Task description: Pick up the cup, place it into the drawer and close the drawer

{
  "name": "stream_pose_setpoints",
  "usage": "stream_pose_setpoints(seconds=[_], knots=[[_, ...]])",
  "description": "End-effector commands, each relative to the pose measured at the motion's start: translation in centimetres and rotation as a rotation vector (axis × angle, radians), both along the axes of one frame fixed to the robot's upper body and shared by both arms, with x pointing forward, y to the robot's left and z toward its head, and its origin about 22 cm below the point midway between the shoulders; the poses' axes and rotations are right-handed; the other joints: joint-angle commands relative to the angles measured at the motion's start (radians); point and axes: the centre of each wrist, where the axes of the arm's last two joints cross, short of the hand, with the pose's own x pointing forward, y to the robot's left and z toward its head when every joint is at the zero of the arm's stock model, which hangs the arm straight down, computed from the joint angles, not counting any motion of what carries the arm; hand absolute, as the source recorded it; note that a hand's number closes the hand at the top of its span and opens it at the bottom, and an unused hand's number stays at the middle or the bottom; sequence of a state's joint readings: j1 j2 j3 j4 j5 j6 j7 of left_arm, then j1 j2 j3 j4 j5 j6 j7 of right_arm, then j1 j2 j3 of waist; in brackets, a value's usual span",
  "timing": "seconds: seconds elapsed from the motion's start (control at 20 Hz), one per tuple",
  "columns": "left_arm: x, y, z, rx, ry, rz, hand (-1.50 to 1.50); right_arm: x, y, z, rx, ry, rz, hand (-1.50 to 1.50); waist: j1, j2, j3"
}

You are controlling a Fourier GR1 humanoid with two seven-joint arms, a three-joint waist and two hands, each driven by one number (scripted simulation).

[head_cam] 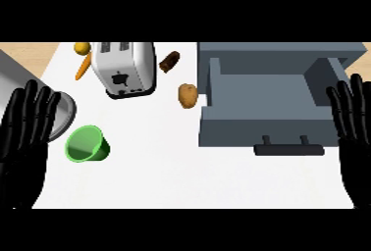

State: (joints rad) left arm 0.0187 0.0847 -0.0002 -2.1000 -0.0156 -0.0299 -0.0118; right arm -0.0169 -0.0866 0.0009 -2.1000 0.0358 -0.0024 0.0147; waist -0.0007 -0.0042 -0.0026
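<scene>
Standing upright near the counter's point(181, 176) left edge, the green cup point(88, 144) is showing its open mouth up, with its base down on the white surface. It is sitting just beside the left hand point(27, 128), which is resting at the view's left edge with fingers straight, spread apart and holding nothing. The right hand point(353, 128) is resting at the right edge in the same way, fingers straight and apart, overlapping the right side of the drawer point(264, 131).

That grey drawer is standing pulled out, its inside showing, and its dark handle point(288, 148) is facing the lower edge. It is lying well apart from the cup, with bare counter between them.

Behind the cup, a silver toaster point(124, 68) is standing at a slight tilt. A carrot point(84, 66) and a small yellow item point(82, 47) are lying to its left, a dark brown item point(170, 61) to its right, and a potato point(188, 95) just beside the drawer's left wall. A grey round object point(64, 112) is peeking out from behind the left hand's fingers, close to the cup.
</scene>
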Motion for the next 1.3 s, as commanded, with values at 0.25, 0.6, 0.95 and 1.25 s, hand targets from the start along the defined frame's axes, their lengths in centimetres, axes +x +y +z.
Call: stream_pose_setpoints(seconds=[0.25,0.6,0.95,1.25], knots=[[-2.1,2.6,0.8,-0.005,0.011,-0.145,-1.5,-0.3,-0.6,-0.5,0.033,-0.008,-0.036,-1.5,0.004,0.003,0.003],[-1.3,5.4,-4.2,-0.271,0.193,-0.108,-1.5,0.0,-1.1,-0.8,-0.093,0.074,0.02,-1.5,0.003,0.004,0.002],[-0.2,8.1,-6.9,-0.279,0.268,-0.032,-1.5,0.4,-1.2,-1.8,-0.072,0.059,0.055,-1.5,0.0,0.004,0.002],[-0.5,8.7,-9.7,-0.209,0.304,0.099,-1.5,0.0,-0.8,-1.7,-0.092,0.06,0.033,-1.5,-0.001,0.004,0.002]])
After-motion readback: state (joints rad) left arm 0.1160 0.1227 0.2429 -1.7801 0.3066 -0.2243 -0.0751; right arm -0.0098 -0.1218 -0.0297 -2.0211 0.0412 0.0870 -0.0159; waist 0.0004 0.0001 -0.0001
